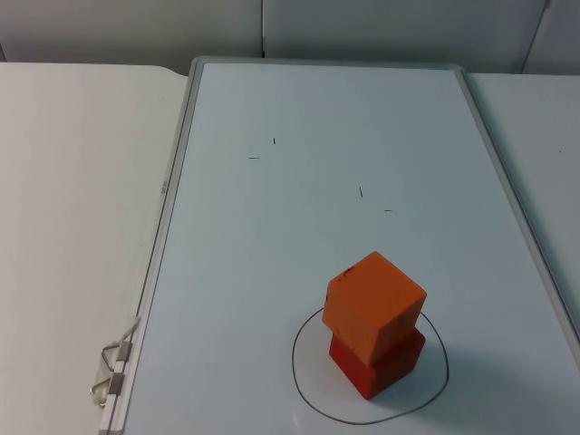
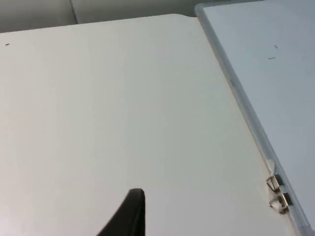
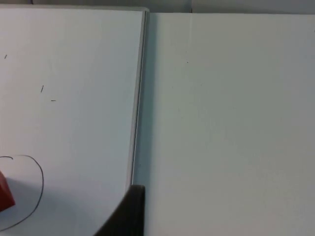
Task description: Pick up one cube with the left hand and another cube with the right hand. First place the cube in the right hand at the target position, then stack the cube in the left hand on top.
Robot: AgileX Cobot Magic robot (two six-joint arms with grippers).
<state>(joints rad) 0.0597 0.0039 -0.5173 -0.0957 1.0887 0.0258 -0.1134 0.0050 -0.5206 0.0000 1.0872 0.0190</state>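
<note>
Red cube carries orange cube, twisted corner-forward, inside circle

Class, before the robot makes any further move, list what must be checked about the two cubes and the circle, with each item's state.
1. Red cube inside the drawn circle: ok.
2. Orange cube on the red cube: ok.
3. Orange cube squarely aligned: not ok, it sits twisted.
4. Stack free of both grippers: ok.
5. Left gripper over the table beside the whiteboard: ok.
6. Right gripper at the whiteboard's edge: ok.
</note>
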